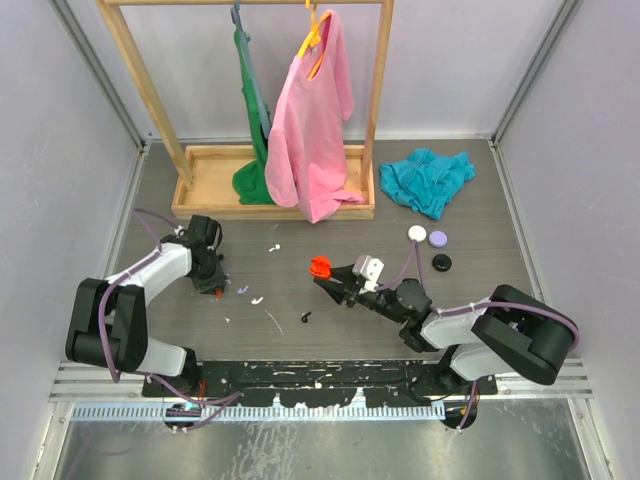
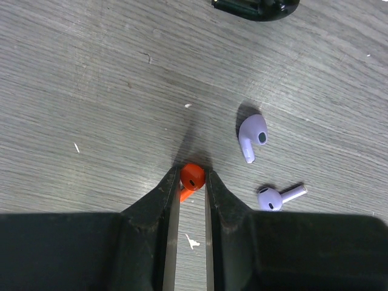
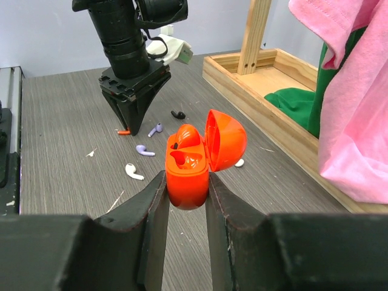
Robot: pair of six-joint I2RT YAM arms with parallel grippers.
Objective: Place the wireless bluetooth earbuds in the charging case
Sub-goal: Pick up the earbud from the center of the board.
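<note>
**Pinching the red bud for the trip to the case**

The left end effector (image 2: 193, 180) is clenching on the red bud (image 2: 193, 174), which is lying on the counter (image 2: 91, 91) with its stem poking out sideways under the tips. The right end effector (image 3: 185, 188) is gripping the red case (image 3: 188, 167) by its lower body and holding it upright off the counter, its lid (image 3: 225, 139) standing open.

The pinch is sitting on the bud's rounded head, so a slow, straight lift is looking safest, because a slick curved shell can squirt out of flat pads. The stem is needing to point down before the bud goes into the free well, and the case is needing to stay steady with the lid clear of the approach. Two lilac buds (image 2: 253, 134) are lying just beside the pinch and are worth avoiding.

The bud itself is showing as a glossy orange-red piece, far narrower than one finger, with a dark vent on its head. One well of the case is possibly already holding its twin.
</note>
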